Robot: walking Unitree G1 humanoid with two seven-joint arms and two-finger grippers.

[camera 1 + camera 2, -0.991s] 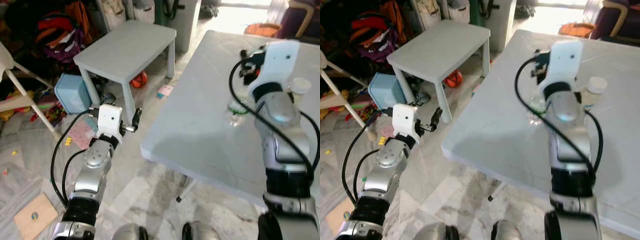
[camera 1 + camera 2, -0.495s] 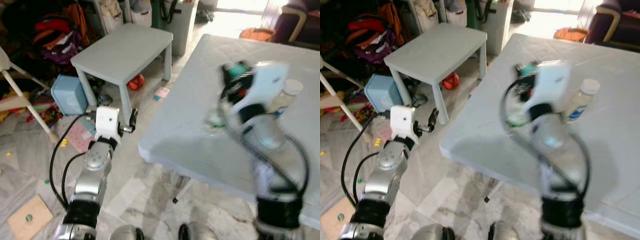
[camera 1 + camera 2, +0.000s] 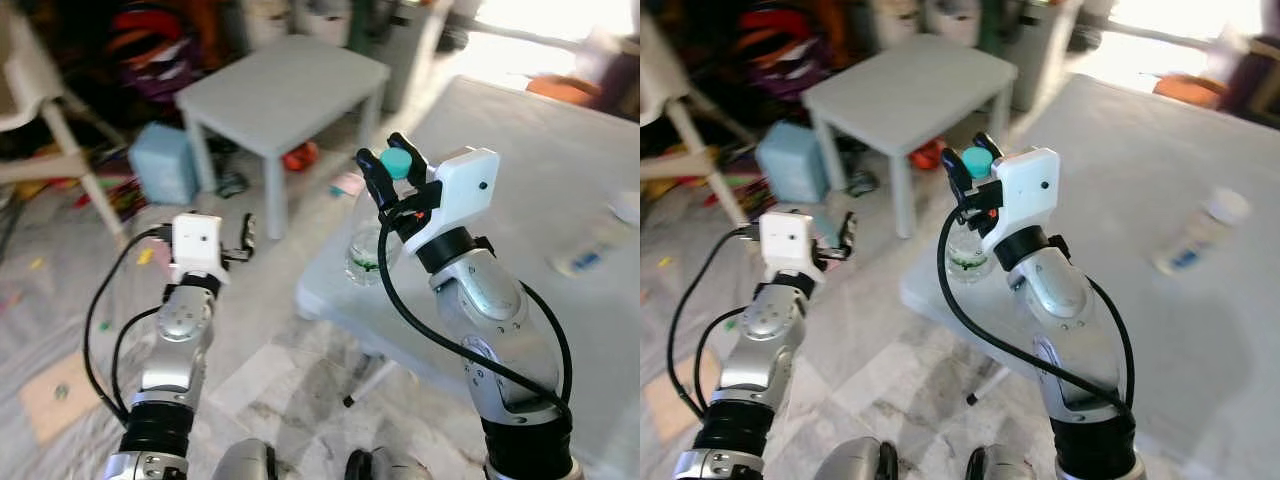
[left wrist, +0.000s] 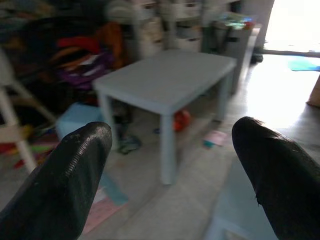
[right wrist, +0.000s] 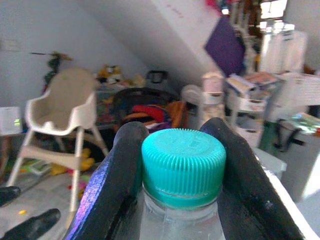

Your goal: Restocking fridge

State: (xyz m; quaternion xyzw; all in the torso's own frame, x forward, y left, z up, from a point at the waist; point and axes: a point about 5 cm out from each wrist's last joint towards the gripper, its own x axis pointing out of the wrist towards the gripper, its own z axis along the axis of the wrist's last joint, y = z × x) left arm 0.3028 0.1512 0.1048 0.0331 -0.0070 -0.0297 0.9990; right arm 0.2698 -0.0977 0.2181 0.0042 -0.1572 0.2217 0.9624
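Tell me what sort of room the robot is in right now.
Probably a lived-in family room or playroom: a small grey side table, a child's high chair, and toys and bags piled on the floor. The right gripper grips a bottle.

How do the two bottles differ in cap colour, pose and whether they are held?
The clear bottle has a teal cap, hangs upright and is gripped at the neck by the right gripper. The white-capped bottle stands upright on the grey table, untouched. Both are plastic.

Bare floor (image 3: 290, 350) lies open between the small table (image 3: 280, 95) and big table (image 3: 520, 200) — toys crowd the far side.
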